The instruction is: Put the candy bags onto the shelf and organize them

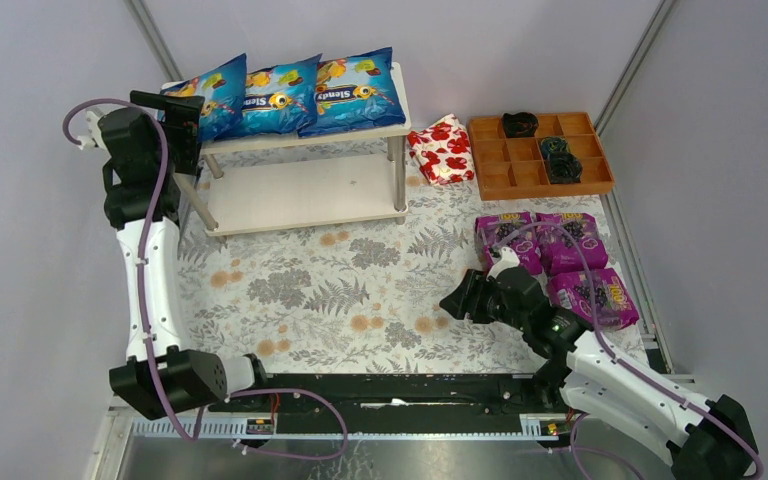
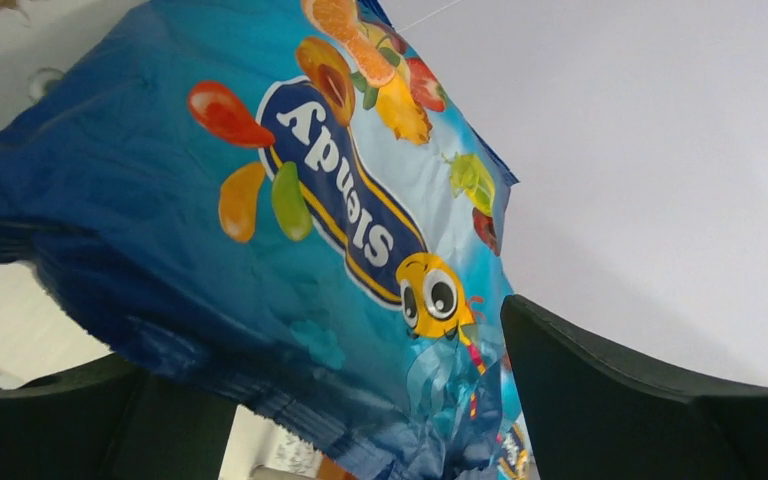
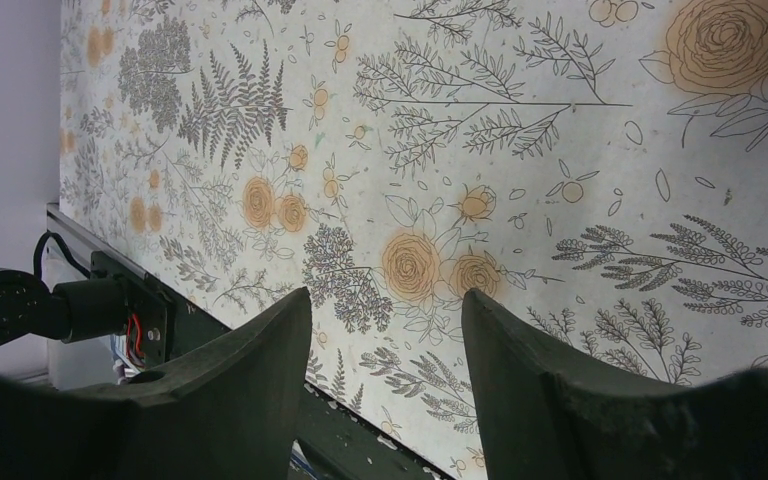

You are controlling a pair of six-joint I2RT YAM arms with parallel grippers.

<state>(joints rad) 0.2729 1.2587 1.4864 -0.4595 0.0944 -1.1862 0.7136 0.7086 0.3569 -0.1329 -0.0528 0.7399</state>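
Three blue candy bags lie side by side on the top board of the cream shelf. My left gripper is at the shelf's left end. Its fingers stand wide apart on either side of the crimped edge of the leftmost blue bag, in the left wrist view the gripper is open. Three purple candy bags lie on the mat at the right. My right gripper hovers open and empty over the floral mat, left of the purple bags, in the right wrist view the gripper holds nothing.
The shelf's lower board is bare. A red-and-white floral packet lies right of the shelf. A brown compartmented tray with dark items stands at the back right. Grey walls close in at the left, back and right.
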